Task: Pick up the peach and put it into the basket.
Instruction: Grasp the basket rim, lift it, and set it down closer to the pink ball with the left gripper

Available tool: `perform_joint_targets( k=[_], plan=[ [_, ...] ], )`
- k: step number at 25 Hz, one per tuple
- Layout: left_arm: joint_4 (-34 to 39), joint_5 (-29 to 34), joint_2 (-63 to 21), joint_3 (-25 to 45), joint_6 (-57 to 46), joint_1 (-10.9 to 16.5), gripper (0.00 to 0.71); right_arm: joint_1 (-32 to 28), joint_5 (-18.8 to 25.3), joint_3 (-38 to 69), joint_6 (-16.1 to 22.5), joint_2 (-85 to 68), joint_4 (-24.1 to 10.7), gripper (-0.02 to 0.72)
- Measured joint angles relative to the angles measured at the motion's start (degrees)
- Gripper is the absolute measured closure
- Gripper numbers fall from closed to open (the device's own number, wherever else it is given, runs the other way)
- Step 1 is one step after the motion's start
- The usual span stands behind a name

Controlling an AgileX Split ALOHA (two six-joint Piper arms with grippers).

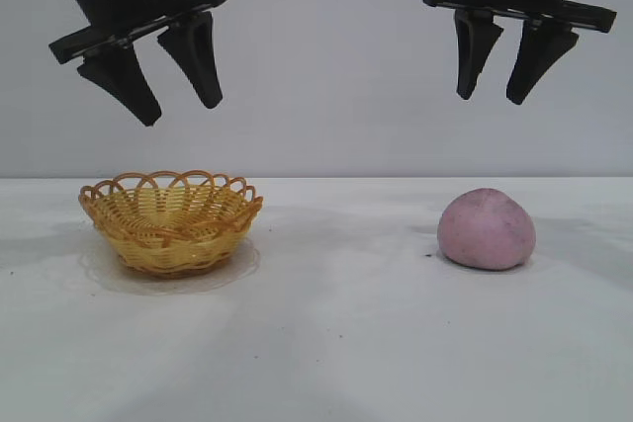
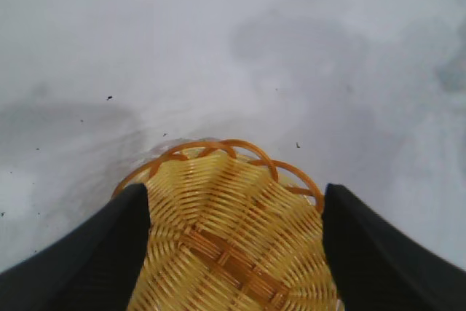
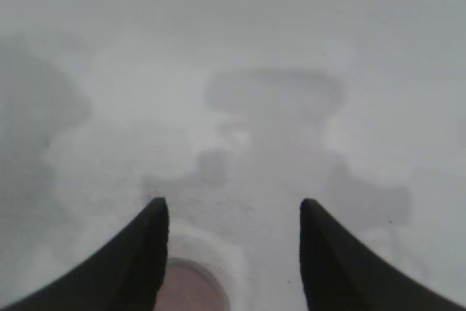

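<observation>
The pink-mauve peach [image 1: 487, 229] rests on the white table at the right. The yellow wicker basket [image 1: 171, 221] with its orange looped rim stands at the left and holds nothing. My left gripper [image 1: 180, 104] hangs open high above the basket, which shows between its fingers in the left wrist view [image 2: 233, 245]. My right gripper [image 1: 496, 96] hangs open high above the peach. In the right wrist view only a pink sliver of the peach [image 3: 191, 290] shows beside one finger [image 3: 142, 253].
The white table [image 1: 336, 343] stretches between basket and peach with small dark specks on it. A plain grey wall stands behind.
</observation>
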Motion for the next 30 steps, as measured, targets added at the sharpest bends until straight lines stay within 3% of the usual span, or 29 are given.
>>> perform_joint_targets(
  k=[10,18,23,30],
  plan=[
    [0.3,0.1,0.0,0.0,0.0,0.0,0.213,0.0,0.1,0.0,0.0,0.0,0.0,0.334],
    [10.6,2.4,0.0,-0.1,0.0,0.0,0.213,0.0,0.2,0.0,0.0,0.0,0.0,0.334],
    [17.3,7.9,0.0,-3.1,3.8,0.0,0.213,0.0,0.4,0.0,0.0,0.0,0.0,0.334],
    [17.5,19.4,1.2,-11.1,17.3,0.0,0.213,0.0,0.6,0.0,0.0,0.0,0.0,0.334]
  ],
)
